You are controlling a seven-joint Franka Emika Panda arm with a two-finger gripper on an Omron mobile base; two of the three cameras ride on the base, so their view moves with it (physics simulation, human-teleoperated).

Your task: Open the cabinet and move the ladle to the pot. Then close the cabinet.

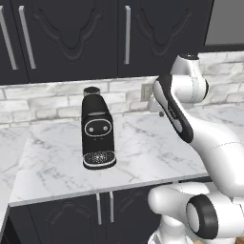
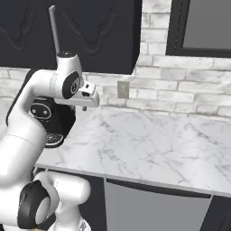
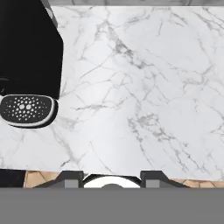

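The cabinet [image 1: 71,33] runs along the top of the wall, its black carved doors shut, with a long silver handle [image 1: 127,34] on the door nearest the arm. It also appears at the upper left of the right base view as cabinet [image 2: 94,27]. My gripper [image 2: 85,106] hangs below the cabinet, pointing down over the marble counter, well under the handles. In the hand view my gripper [image 3: 112,178] has its fingertips [image 3: 72,178] apart with nothing between them. The ladle and the pot are out of view.
A black coffee machine [image 1: 97,128] stands on the marble counter [image 1: 143,152], to the left of my hand; its drip tray [image 3: 27,109] lies at the left of the hand view. A wall socket [image 2: 122,89] sits on the brick backsplash. Under-counter doors [image 1: 71,219] are below.
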